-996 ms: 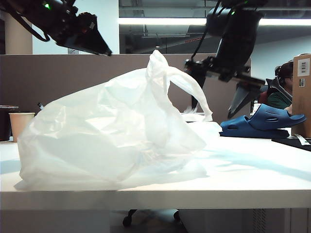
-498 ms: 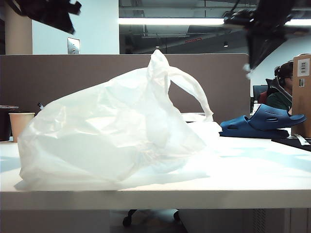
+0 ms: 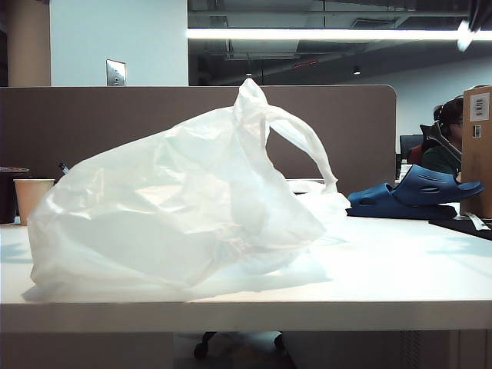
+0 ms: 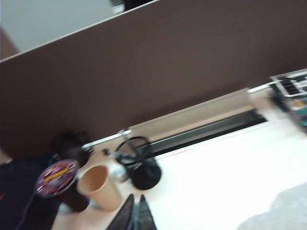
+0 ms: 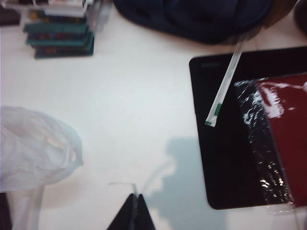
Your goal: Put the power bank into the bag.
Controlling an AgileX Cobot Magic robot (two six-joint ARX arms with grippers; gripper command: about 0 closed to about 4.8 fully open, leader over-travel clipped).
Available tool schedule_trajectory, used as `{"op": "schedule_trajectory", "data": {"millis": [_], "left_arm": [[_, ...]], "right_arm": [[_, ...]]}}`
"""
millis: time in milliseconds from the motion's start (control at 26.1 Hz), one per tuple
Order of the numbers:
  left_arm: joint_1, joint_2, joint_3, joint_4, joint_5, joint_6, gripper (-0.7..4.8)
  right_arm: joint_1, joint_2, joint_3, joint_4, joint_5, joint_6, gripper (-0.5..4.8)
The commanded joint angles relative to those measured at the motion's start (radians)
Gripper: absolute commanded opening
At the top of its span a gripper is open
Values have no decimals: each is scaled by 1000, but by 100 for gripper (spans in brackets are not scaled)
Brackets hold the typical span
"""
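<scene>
The bag (image 3: 177,207), crinkled translucent white plastic, sits puffed up on the white table (image 3: 384,269), with one loop handle (image 3: 307,142) hanging to its right. One edge of the bag (image 5: 33,148) also shows in the right wrist view. The power bank is out of view. My left gripper (image 4: 135,199) is shut and empty, high over the table's far left near a paper cup. My right gripper (image 5: 135,196) is also shut, with a scrap of thin clear plastic at its tips, above bare table between the bag and a black pad. In the exterior view only a dark bit of the right arm (image 3: 480,11) shows.
A blue clog (image 3: 415,196) lies at the right, beside a flat black pad (image 5: 225,143) carrying a wrapped red book (image 5: 285,129). A stack of small cases (image 5: 60,33) stands behind. A paper cup (image 4: 98,184) and a black mesh pen holder (image 4: 141,167) sit far left by the partition (image 3: 154,115).
Both arms have lifted away from the bag and left the exterior view almost entirely. Both grippers went from open to shut. The bag has stayed where it was.
</scene>
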Motion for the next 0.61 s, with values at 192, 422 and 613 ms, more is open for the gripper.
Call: {"op": "schedule_trajectory", "data": {"millis": [192, 422, 613], "left_arm": [[67, -103, 5, -36, 75, -115, -7], [113, -206, 4, -111, 101, -133, -7], [114, -290, 4, -170, 99, -147, -7]], "right_arm": [[-28, -147, -11, 38, -2, -6, -1], [-28, -285, -137, 64, 0, -5, -1], [-28, -428, -317, 116, 1, -5, -2]]}}
